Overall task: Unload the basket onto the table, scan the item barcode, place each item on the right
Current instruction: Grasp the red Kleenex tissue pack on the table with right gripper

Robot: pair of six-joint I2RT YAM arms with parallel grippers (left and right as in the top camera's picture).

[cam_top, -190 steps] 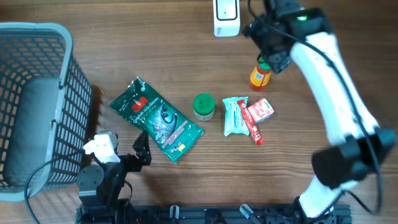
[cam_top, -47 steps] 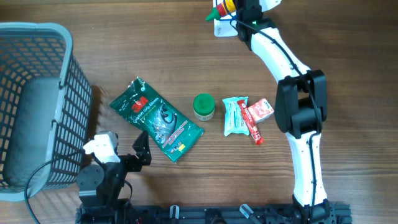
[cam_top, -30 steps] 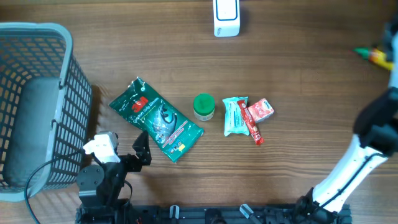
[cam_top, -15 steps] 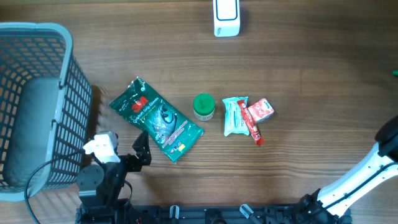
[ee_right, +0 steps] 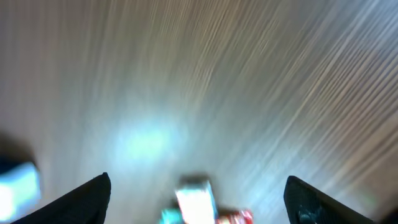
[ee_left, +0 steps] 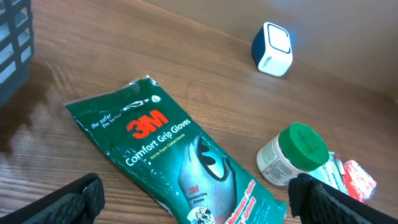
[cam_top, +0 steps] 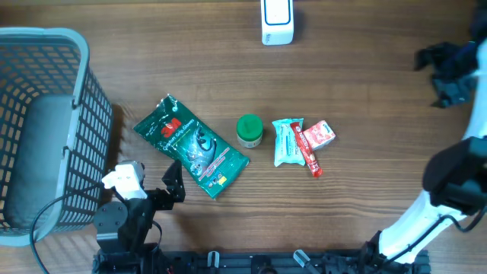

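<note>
The white barcode scanner (cam_top: pixel 276 21) stands at the table's far edge, also in the left wrist view as a blue-and-white scanner (ee_left: pixel 272 50). Loose items lie mid-table: a green glove pack (cam_top: pixel 192 146), a green-lidded jar (cam_top: pixel 249 131), a teal packet (cam_top: pixel 288 142) and a red packet (cam_top: pixel 318 137). My right gripper (cam_top: pixel 437 76) hangs over the table's right side, open and empty; its own view is blurred, and the right gripper (ee_right: pixel 199 202) there has its fingers far apart. My left gripper (ee_left: pixel 199 205) is open over the glove pack (ee_left: pixel 180 162), holding nothing.
A grey plastic basket (cam_top: pixel 46 122) fills the left side. A thin red stick pack (cam_top: pixel 310 156) lies beside the teal packet. The jar (ee_left: pixel 295 155) stands upright to the right of the glove pack.
The right arm swung back in from the right edge and its jaws opened. The small bottle it carried a second ago no longer shows. The left arm has not moved.
</note>
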